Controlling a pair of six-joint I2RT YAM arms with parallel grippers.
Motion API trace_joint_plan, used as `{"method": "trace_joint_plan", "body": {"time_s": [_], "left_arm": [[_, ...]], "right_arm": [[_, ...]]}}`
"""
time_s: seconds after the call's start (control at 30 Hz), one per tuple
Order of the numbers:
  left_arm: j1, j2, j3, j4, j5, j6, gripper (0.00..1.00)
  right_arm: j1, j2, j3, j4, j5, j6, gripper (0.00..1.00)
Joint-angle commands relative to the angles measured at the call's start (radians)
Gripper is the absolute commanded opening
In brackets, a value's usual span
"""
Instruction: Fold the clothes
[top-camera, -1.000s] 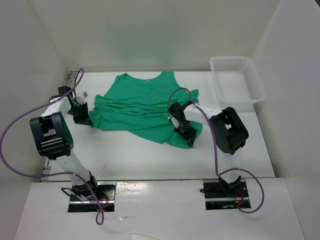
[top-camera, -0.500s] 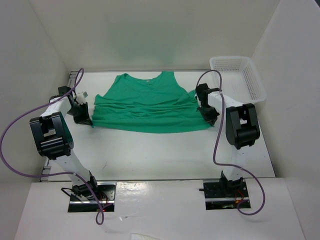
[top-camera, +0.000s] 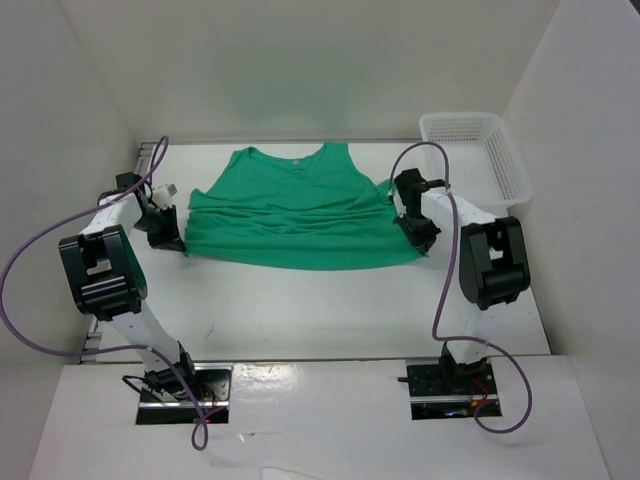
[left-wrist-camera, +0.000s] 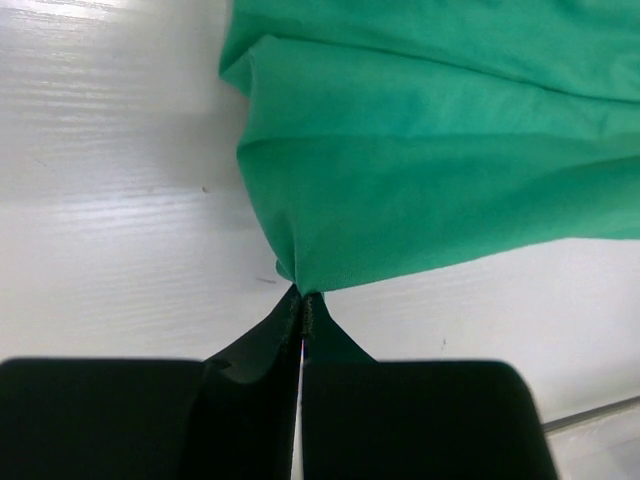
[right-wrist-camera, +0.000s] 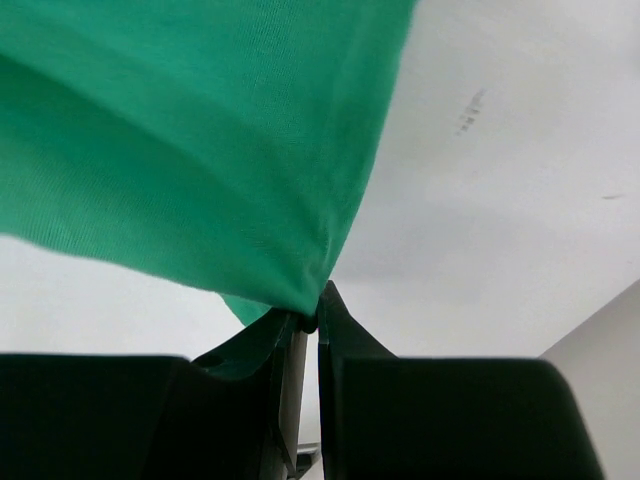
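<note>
The clothes, one green T-shirt (top-camera: 300, 215), lie stretched across the far half of the white table, neck opening toward the back wall. My left gripper (top-camera: 178, 243) is shut on the shirt's near left corner (left-wrist-camera: 300, 270); the fabric fans out from its tips (left-wrist-camera: 301, 297). At the shirt's near right corner (right-wrist-camera: 300, 285), my right gripper (top-camera: 424, 243) is shut on the cloth and holds it a little above the table. The wrist view shows that pinch (right-wrist-camera: 317, 318) with green fabric hanging to the left. The hem runs taut between both grippers.
A white plastic mesh basket (top-camera: 473, 158) stands at the back right corner, close behind the right arm. White walls close in the table on three sides. Purple cables loop off both arms.
My right gripper has carried the shirt's corner from the middle of the table out to the right, and the bunched lower edge is now pulled out straight. The left gripper has stayed in place.
</note>
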Motion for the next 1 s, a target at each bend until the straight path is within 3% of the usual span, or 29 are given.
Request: {"method": "trace_joint_plan", "body": {"time_s": [0.0,0.37,0.97], "left_arm": [[0.004,-0.107,0.033,-0.043,0.047,0.048,0.0],[0.004,-0.329,0.157,-0.199,0.058,0.143,0.0],[0.022,-0.711,0.273,-0.2,-0.052,0.158,0.0]], "right_arm": [[-0.002,-0.132,0.034,-0.03,-0.038,-0.023,0.14],[-0.002,-0.396,0.135,-0.103,-0.08,-0.054,0.13],[-0.002,-0.707,0.256,-0.082,-0.092,-0.025,0.09]]}}
